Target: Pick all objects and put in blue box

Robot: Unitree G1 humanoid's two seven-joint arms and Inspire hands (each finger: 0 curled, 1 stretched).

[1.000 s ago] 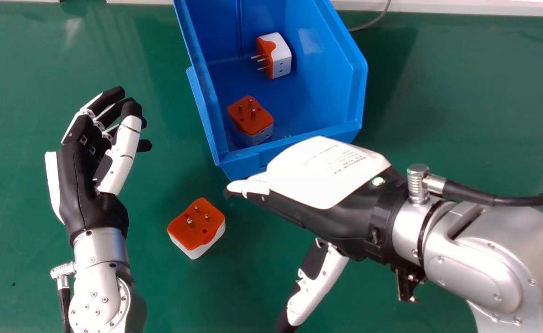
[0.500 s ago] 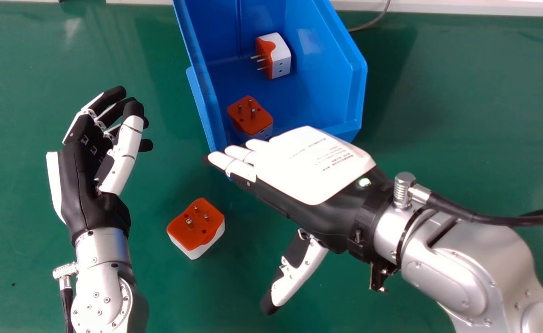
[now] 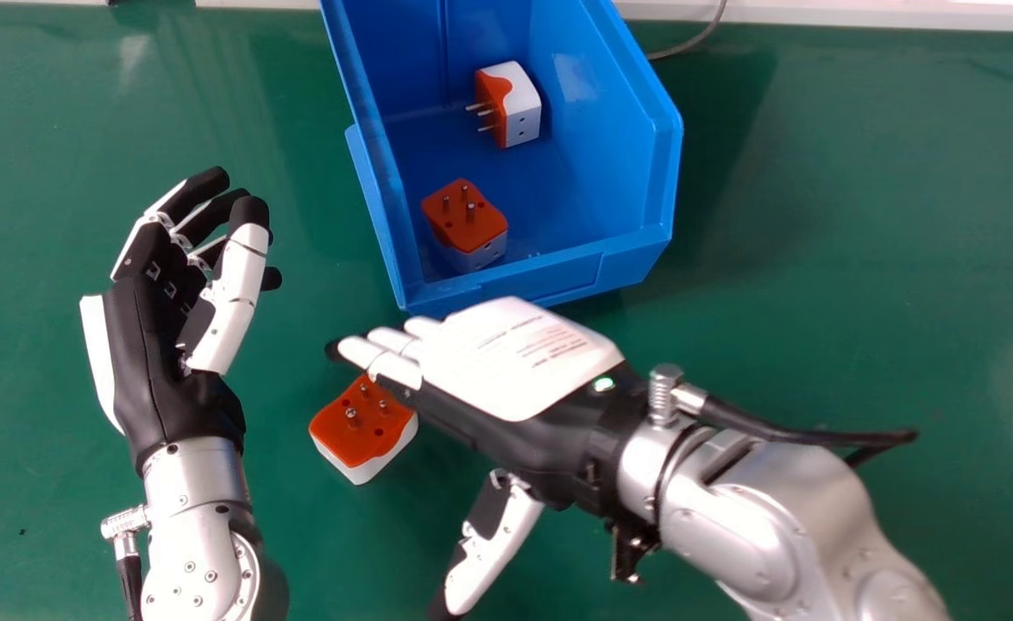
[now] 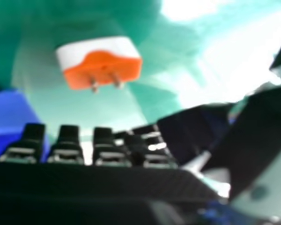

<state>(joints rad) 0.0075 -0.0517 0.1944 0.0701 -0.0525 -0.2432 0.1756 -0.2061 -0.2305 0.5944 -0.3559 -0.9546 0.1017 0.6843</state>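
In the head view my right hand [image 3: 515, 362] is open, its fingers stretched left over the far edge of an orange and white plug adapter [image 3: 360, 435] and its thumb apart toward the near side. My left hand [image 3: 157, 345] rests open at the left, palm inward, holding nothing. The blue box [image 3: 550, 280] stands beyond the right hand, with one adapter [image 3: 468, 220] pins up near its front left corner and another [image 3: 511, 103] on its side farther back. In the right hand view the loose adapter [image 4: 103, 63] lies beyond my right hand [image 4: 103, 150], not touched.
The green table [image 3: 860, 216] carries everything. A grey cable [image 3: 696, 43] runs behind the box toward the pale strip [image 3: 817, 13] along the table's far edge. In the right hand view a part of the blue box [image 4: 9, 117] stands beside the fingers.
My right hand has moved left and nearer, away from the box's front edge to the loose adapter, and its fingers are slightly less spread. My left hand has shifted only slightly.
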